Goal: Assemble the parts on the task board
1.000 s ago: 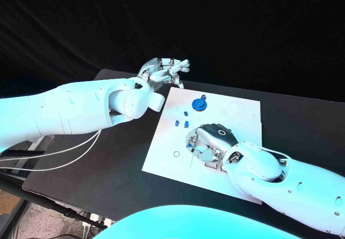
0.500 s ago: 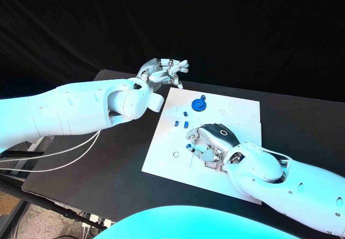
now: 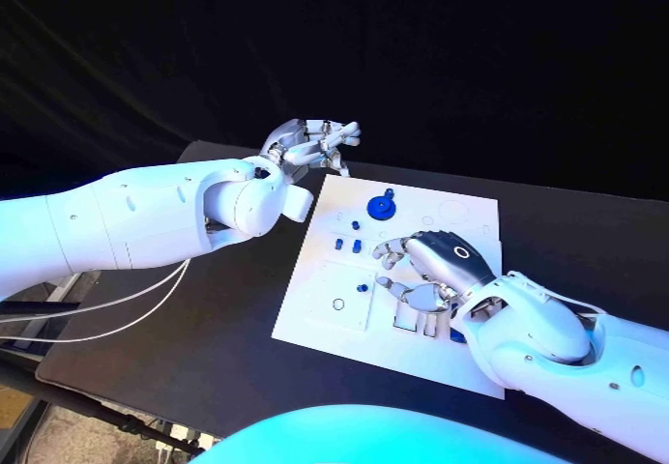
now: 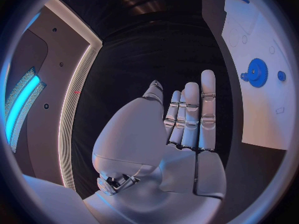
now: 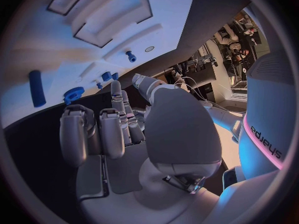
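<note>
One logo, perhaps "sharpa", right hand

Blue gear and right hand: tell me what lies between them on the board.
In the head view, bare white board with faint round outlines lies between the blue gear and the right hand. Small blue pieces sit off to the side.

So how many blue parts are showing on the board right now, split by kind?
Blue gear: 1
Blue pin beside the gear: 1
Small blue pieces in the cluster: 3
Blue peg standing alone: 1
Blue bar by the right hand: 1
Total: 7 on the task board. The right hand covers part of it and may hide more.
</note>
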Tool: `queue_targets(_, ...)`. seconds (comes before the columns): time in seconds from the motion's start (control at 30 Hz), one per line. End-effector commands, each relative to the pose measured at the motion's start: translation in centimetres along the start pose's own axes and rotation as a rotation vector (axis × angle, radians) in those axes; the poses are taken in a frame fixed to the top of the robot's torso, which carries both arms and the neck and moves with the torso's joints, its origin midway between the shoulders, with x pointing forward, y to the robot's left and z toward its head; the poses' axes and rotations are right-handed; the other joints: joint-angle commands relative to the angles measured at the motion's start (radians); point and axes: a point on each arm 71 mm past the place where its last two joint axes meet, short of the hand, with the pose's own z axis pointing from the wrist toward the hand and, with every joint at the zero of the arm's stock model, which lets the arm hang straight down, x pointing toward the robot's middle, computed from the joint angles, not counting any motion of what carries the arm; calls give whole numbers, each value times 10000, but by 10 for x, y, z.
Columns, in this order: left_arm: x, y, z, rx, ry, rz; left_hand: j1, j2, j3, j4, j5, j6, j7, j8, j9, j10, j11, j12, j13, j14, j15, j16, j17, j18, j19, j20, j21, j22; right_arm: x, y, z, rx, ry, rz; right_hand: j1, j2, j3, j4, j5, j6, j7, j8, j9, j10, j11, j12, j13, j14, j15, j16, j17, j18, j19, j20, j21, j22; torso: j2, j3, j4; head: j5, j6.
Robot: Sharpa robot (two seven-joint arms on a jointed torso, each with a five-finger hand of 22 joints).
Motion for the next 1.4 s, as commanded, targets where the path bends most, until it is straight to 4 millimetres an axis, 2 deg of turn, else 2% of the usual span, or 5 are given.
queue_targets(0.03,1,-1,0,45,58,-54,98,-33,77,9,59,-19,50,-40,-13,-78,2,-2,-10,-77,9,23,-15,140,11,59,-52,-9,-12,-4,-4,193,-148,-21,17,53,-11,-14,-9,75,16,47,11,-20,-35,-20,9,435,47,-35,-6,-60,284,78,-34,1808,-5,-5,-24,-49,41)
queue_targets(0.33,1,-1,0,42,65,-54,98,-33,77,9,59,-19,50,-40,-13,-78,2,-2,-10,-77,9,23,-15,140,11,59,-52,-9,-43,-27,-18,817,236,-441,59,49,-12,-31,-124,248,-17,100,15,67,-72,25,34,445,11,-16,17,-74,317,49,29,1843,-20,5,-12,-200,159)
queue_targets(0.57,2,0,0,41,110,-68,99,-32,82,9,59,-17,49,-38,-12,-86,3,-2,-13,-80,11,23,-17,140,10,60,-55,-11,-55,-53,-24,1557,1397,-1268,-77,-116,-485,103,-414,135,-68,-28,-76,-636,-18,-302,-102,425,62,-32,-39,42,64,87,-522,1596,1,-15,-12,-501,331)
queue_targets(0.9,2,0,0,39,142,-80,101,-33,87,7,58,-14,48,-34,-12,-91,3,0,-14,-83,11,24,-20,140,9,61,-58,-12,-52,-66,-22,1870,2166,-1871,561,301,-2215,471,-390,-13,-144,-195,-239,-1226,-2,-195,-175,308,75,-162,-349,158,-178,103,-1140,1338,14,0,5,-648,377)
queue_targets(1.4,2,0,-1,32,134,-77,101,-33,87,7,58,-14,48,-34,-12,-91,3,0,-14,-83,11,24,-20,140,9,61,-58,-12,-38,-70,-7,1808,2289,-1942,1152,839,-1857,695,-423,367,-214,-83,-298,-627,-128,276,-162,373,-40,-95,-256,63,84,19,-715,1549,26,-1,-7,-623,343)
